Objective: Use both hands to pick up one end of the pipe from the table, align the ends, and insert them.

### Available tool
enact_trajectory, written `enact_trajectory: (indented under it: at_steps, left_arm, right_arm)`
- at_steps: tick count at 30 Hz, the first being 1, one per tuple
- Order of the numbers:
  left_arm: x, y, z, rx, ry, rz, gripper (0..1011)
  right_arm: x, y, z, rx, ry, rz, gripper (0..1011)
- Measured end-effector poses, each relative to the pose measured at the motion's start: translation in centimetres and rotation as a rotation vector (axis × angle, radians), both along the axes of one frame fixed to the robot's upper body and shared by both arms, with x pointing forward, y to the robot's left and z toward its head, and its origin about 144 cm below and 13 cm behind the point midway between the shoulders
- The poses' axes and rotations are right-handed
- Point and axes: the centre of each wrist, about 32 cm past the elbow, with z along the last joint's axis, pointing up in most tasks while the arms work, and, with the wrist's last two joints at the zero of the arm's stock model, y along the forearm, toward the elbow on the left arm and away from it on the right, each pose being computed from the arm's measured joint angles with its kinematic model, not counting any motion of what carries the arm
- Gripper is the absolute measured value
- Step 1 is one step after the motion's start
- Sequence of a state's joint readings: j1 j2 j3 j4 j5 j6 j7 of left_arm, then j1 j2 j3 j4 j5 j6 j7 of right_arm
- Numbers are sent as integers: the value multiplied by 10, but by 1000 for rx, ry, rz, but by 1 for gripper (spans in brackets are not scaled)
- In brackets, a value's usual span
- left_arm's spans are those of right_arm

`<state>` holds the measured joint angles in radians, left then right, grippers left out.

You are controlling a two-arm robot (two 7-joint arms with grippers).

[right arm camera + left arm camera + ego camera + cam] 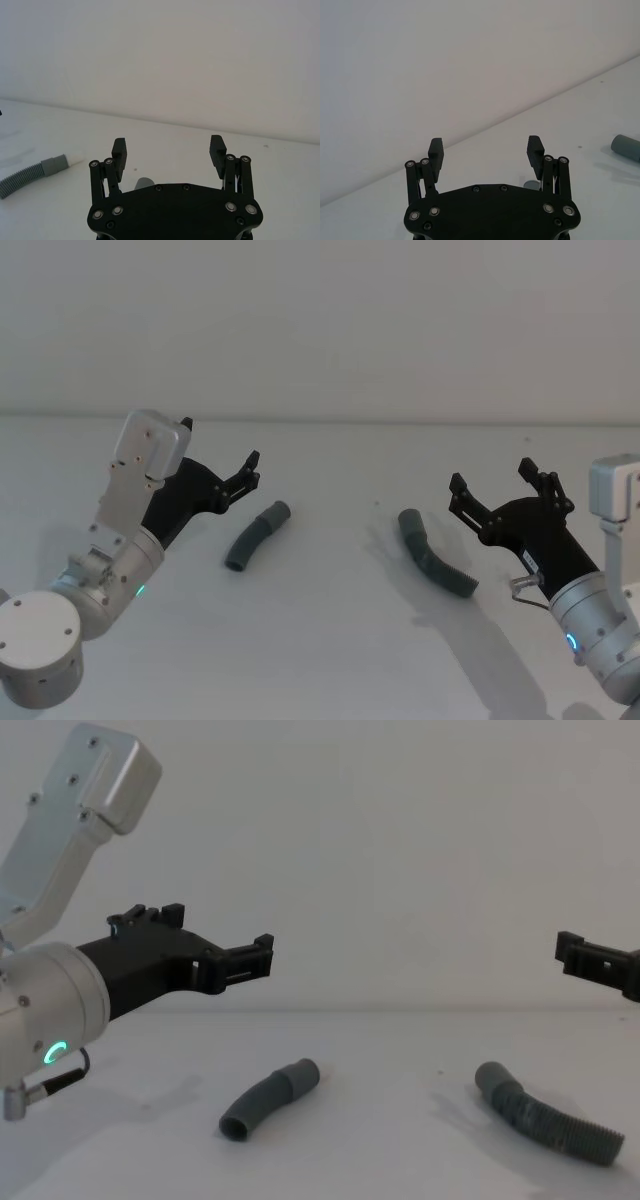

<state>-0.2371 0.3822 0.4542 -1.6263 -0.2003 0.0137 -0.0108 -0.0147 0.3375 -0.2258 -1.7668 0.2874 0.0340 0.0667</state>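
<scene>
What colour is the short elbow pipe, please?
Dark grey, ribbed with a smooth end cuff; the elbow pipe shows best in the chest view.

No text, label, brand, number or sign can be read on anything here.
</scene>
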Motion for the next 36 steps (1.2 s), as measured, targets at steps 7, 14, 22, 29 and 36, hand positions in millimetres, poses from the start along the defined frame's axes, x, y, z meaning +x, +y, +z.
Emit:
enact_trajectory:
  at_steps: [7, 14, 22, 29, 36]
  left_arm:
    - [0, 0, 0, 0, 0, 0, 1001]
    - [0, 0, 0, 0, 0, 0, 1001]
    - [0, 0, 0, 0, 0, 0, 1001]
    - [0, 0, 0, 0, 0, 0, 1001]
    - [0, 0, 0, 0, 0, 0, 1001]
  right_arm:
    - [0, 0, 0, 0, 0, 0, 1001]
    - [0, 0, 0, 0, 0, 0, 1001]
    - [0, 0, 0, 0, 0, 0, 1002]
    - [0, 0, 0, 0, 0, 0, 1001]
    - [0, 0, 0, 0, 0, 0, 1001]
